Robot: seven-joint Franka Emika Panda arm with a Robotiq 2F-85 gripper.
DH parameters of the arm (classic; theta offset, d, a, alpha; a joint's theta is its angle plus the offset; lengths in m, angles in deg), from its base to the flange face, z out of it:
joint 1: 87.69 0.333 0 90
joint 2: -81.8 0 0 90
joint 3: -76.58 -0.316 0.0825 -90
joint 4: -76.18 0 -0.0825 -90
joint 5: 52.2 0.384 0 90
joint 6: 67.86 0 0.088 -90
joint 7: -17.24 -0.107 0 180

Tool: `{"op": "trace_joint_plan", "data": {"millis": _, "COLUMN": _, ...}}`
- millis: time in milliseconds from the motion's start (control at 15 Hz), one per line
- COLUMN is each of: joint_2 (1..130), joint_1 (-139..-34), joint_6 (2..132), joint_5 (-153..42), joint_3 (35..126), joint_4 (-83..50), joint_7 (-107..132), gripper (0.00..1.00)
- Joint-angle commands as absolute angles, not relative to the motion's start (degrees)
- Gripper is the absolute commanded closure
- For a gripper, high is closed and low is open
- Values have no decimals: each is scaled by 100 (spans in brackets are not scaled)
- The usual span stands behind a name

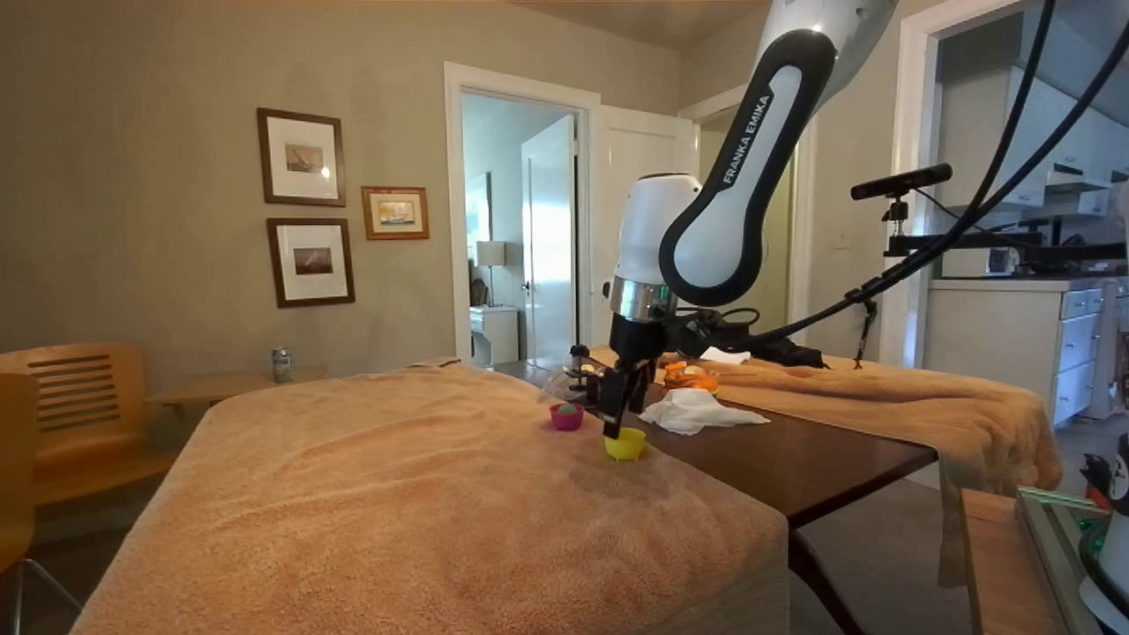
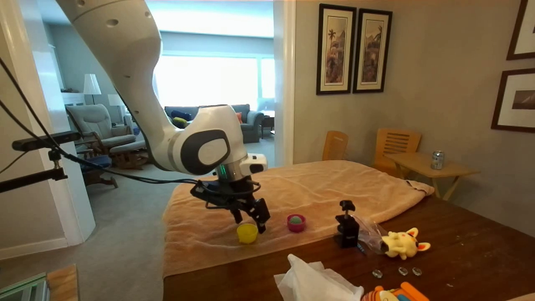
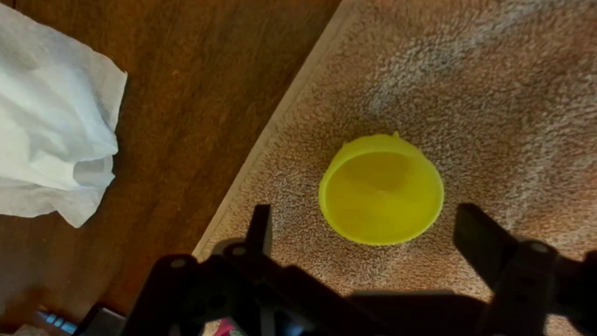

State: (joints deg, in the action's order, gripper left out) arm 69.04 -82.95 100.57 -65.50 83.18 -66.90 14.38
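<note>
My gripper is open and empty, pointing down over a peach towel. In the wrist view, a yellow cup with no contents stands on the towel, ahead of and between the two spread fingers, touching neither. The cup also shows right by the fingertips in both exterior views, where the gripper hangs just above it. A pink cup holding a green ball stands beside it on the towel; only a sliver of the pink cup shows in the wrist view.
On the dark wooden table are a crumpled white cloth, a black clamp, a pale yellow plush toy, several clear glass pieces and an orange toy. The cloth lies near the towel's edge.
</note>
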Motion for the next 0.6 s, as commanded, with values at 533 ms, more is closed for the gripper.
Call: {"op": "trace_joint_plan", "data": {"millis": 533, "joint_2": 6452, "joint_1": -8252, "joint_6": 9838, "joint_5": -6221, "joint_3": 8094, "joint_4": -6136, "joint_7": 1162, "gripper": 0}}
